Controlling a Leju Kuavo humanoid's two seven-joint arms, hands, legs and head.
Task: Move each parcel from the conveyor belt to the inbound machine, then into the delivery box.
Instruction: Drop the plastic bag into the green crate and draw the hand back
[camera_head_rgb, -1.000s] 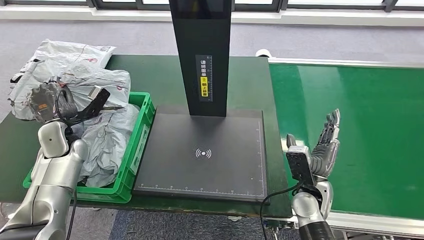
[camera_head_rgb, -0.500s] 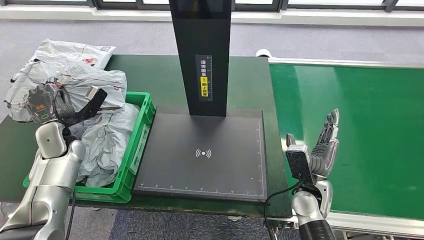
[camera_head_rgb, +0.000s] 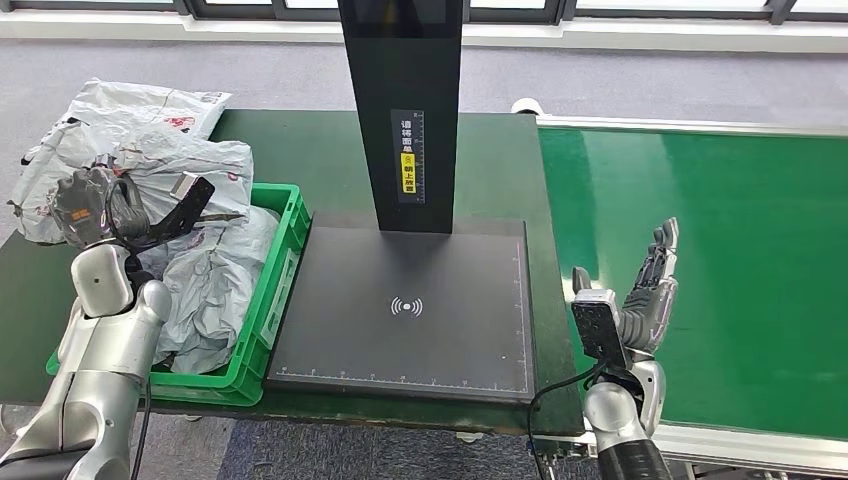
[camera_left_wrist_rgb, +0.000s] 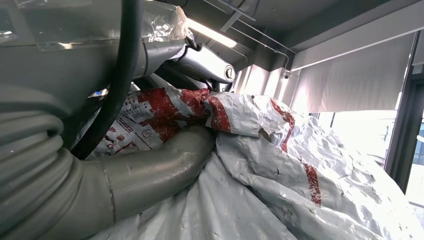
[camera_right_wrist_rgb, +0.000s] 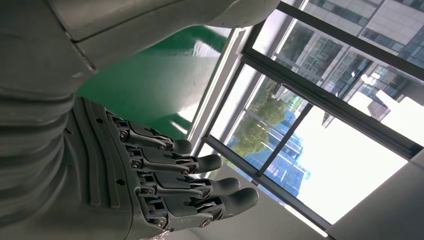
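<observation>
Several crumpled grey plastic parcels (camera_head_rgb: 195, 270) with red print fill the green delivery box (camera_head_rgb: 283, 262) and spill over its far-left side. My left hand (camera_head_rgb: 88, 203) sits on top of this pile. In the left wrist view its thumb (camera_left_wrist_rgb: 165, 160) and a finger close on a fold of a parcel (camera_left_wrist_rgb: 300, 165). My right hand (camera_head_rgb: 650, 290) stands upright with straight, spread fingers over the near edge of the green conveyor belt (camera_head_rgb: 730, 250), holding nothing; its fingers (camera_right_wrist_rgb: 165, 180) show the same in the right wrist view. The black pad of the inbound machine (camera_head_rgb: 400, 310) is bare.
The machine's black column (camera_head_rgb: 402, 100) rises behind the pad, between box and belt. All stand on a dark green table (camera_head_rgb: 290, 150). One parcel (camera_head_rgb: 140, 105) hangs past the table's far-left corner. Grey floor lies beyond.
My left hand has shifted slightly left and away on the pile, and the parcel under it moved with it. In the last half second nothing has moved. The right hand is unchanged.
</observation>
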